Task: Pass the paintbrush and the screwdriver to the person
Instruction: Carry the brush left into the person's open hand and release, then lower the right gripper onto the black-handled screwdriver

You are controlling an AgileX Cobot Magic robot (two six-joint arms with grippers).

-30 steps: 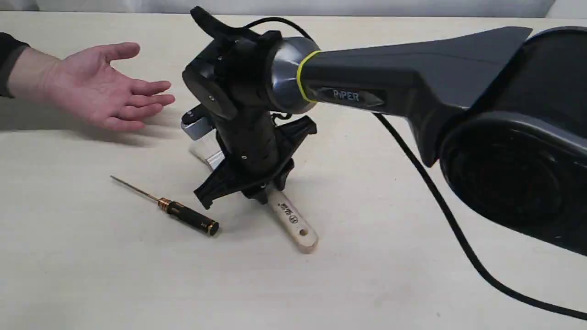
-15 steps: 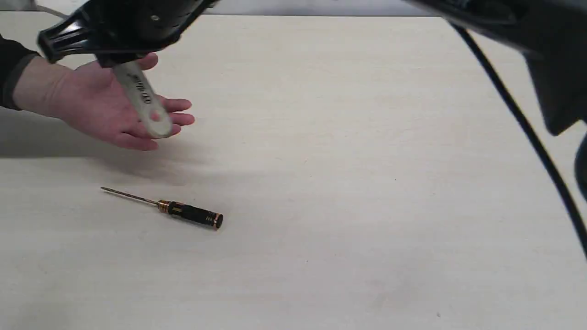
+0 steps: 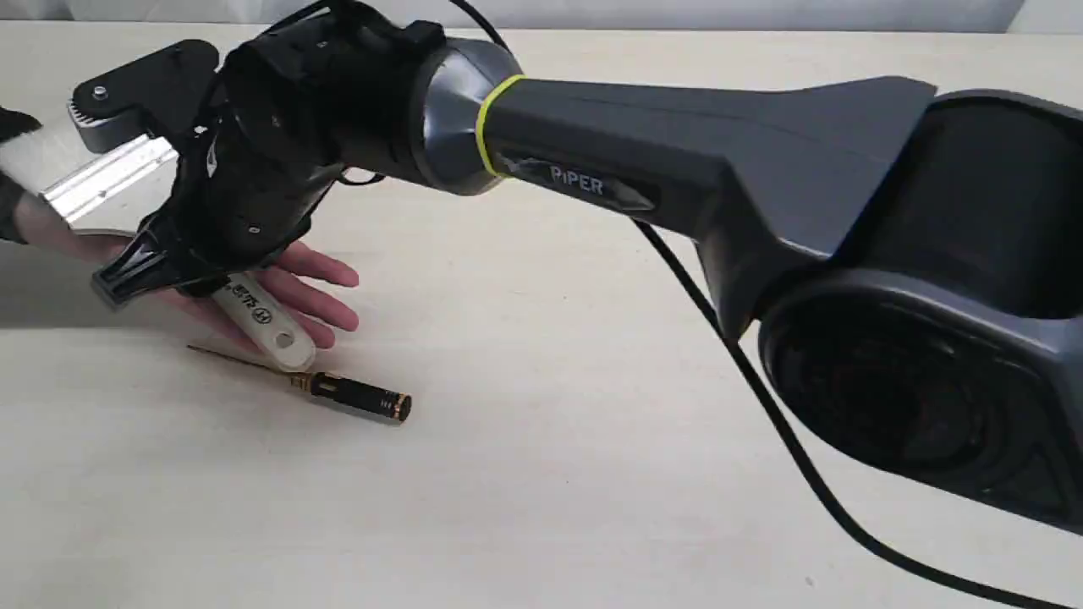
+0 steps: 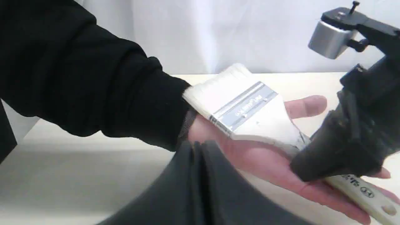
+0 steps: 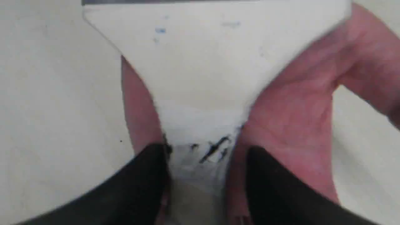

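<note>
Has the wide pale-bristled wooden paintbrush (image 4: 250, 114) with its neck in the opening right gripper (image 5: 203, 156) over the person's open bare palm (image 4: 265, 159) at 9 o'clock; could spill it toward the slim black-handled screwdriver (image 3: 355, 395) at 5 o'clock if released before that palm closes; left gripper (image 4: 197, 147) unreadable.

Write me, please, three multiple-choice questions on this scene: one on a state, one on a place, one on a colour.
1. Above the person's hand, the right gripper is: A open; B shut on the paintbrush; C shut on a cup.
2. The screwdriver lies: A on the table; B in the person's hand; C between the jaws.
3. The screwdriver's handle is: A red; B black; C green.
Answers: 1 A, it is opening around the wooden handle; 2 A, it rests flat on it; 3 B, black with gold-orange rings.
</note>
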